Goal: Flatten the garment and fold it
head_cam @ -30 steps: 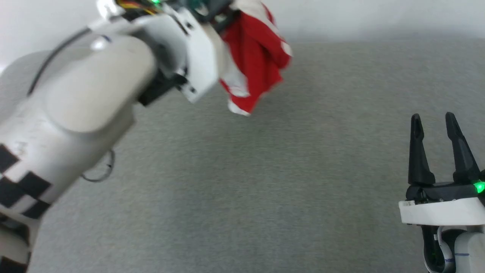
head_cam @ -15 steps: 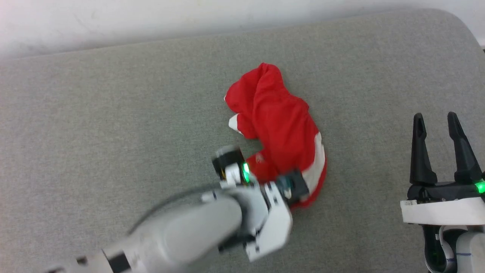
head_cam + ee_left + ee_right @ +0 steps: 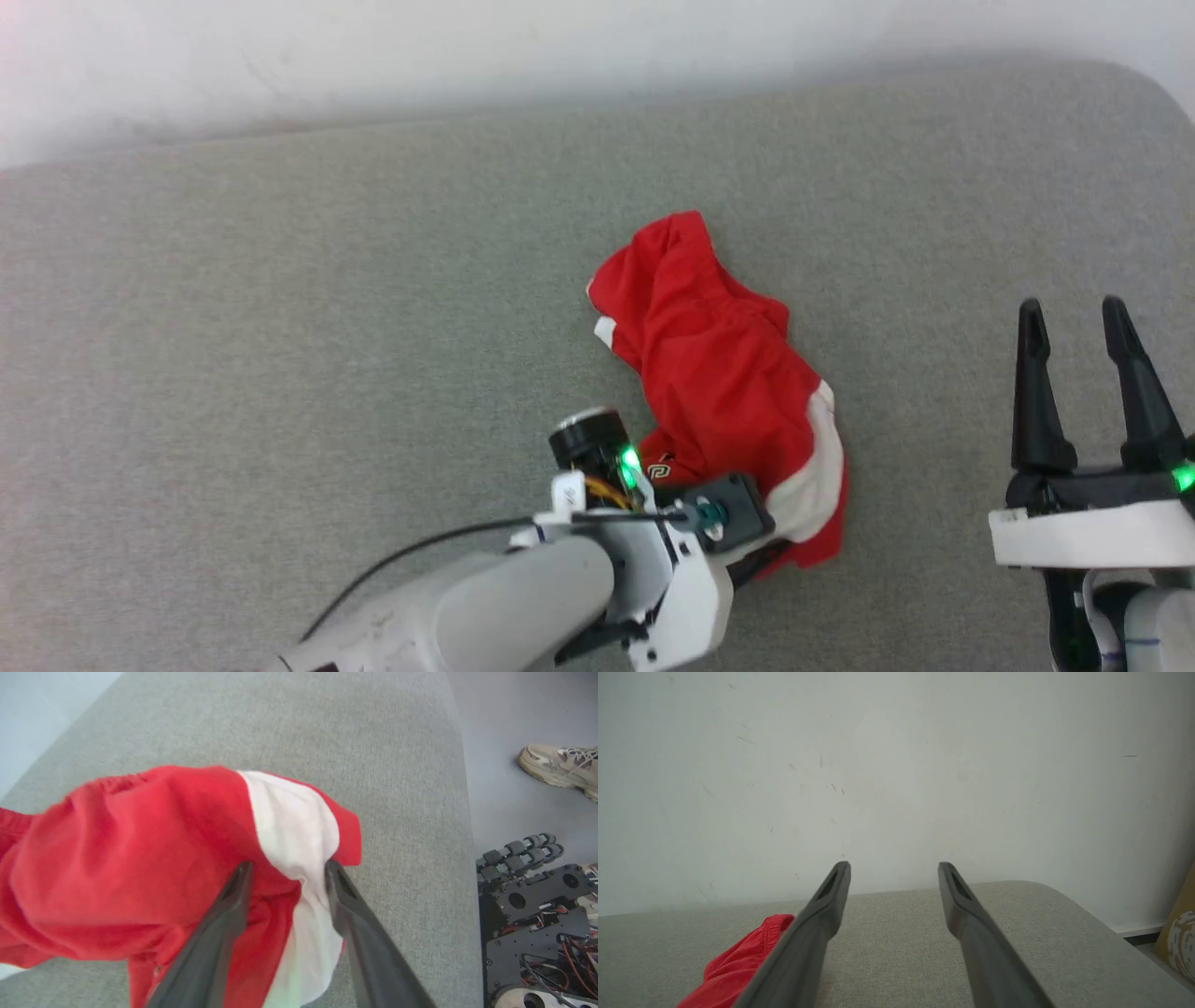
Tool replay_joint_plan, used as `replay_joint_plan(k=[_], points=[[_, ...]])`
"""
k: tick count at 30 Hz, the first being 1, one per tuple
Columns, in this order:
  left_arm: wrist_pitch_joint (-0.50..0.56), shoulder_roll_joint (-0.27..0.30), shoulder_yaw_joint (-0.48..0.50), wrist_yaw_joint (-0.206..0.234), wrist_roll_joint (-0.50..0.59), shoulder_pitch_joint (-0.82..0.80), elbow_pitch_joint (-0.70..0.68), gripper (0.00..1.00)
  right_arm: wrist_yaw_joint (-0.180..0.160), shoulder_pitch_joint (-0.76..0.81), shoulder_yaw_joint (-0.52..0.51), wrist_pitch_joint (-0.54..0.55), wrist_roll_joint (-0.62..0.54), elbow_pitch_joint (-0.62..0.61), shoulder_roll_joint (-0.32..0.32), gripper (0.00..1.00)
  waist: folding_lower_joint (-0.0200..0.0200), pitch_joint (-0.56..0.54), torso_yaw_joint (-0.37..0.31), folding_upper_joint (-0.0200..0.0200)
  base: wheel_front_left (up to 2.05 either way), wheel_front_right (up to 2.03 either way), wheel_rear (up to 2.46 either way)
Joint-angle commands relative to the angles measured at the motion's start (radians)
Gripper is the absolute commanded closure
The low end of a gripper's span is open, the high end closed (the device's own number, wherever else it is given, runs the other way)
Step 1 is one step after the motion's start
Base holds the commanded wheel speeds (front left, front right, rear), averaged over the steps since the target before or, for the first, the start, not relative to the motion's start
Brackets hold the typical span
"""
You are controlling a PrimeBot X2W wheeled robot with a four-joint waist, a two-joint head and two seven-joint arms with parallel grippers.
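Fingers of the left gripper (image 3: 287, 875) stand parted fairly wide. They straddle a bunched fold of the red shorts (image 3: 140, 858) where the white band (image 3: 289, 812) meets red. The cloth sits loose between them, with no pinch that I can see.

Beyond the tips the shorts lie crumpled in a curved heap on the grey fabric surface (image 3: 373, 742). The small logo (image 3: 659, 472) is just beside the wrist.

Right gripper (image 3: 1071, 308): fingers wide, nothing between them, hovering well apart from the heap on its white-banded side.

Judgement: flattening is the step in hand. Nothing is spread yet and no fold has begun.

- Lift the left fingers straight off so the tips don't drag the bunch.
- Retake a single-layer edge, hem or waistband, not the wad.
- Bring the right gripper to the opposite edge.
- Draw the two apart low over the surface.

Catching doubled layers would likely lock the twist in.
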Motion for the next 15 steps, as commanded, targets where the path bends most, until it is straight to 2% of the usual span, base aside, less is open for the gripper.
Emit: replay_joint_plan(k=[1,5,10,15], points=[[-0.055,-0.010,0.010,0.000,-0.009,-0.025,0.014,0.00,-0.002,0.023,-0.005,-0.005,-0.012,0.002,0.002,0.00,0.0000,-0.052,0.036,0.0000,0.00,0.00,0.00],[-0.183,-0.019,0.059,0.037,-0.003,-0.029,0.017,0.00,-0.002,0.051,-0.012,-0.005,-0.019,0.002,0.002,0.00,0.0000,-0.095,0.058,0.0000,0.00,0.00,0.00],[-0.335,-0.002,0.135,0.182,0.042,-0.012,0.004,0.00,-0.002,0.076,-0.022,-0.005,-0.025,0.000,0.002,0.00,0.0000,-0.124,0.080,0.0000,0.00,0.00,0.00],[-0.396,0.028,0.249,0.344,0.059,0.041,-0.012,0.00,-0.002,0.088,-0.032,-0.005,-0.029,-0.005,0.002,0.00,0.0000,-0.134,0.089,0.0000,0.00,0.00,0.00]])
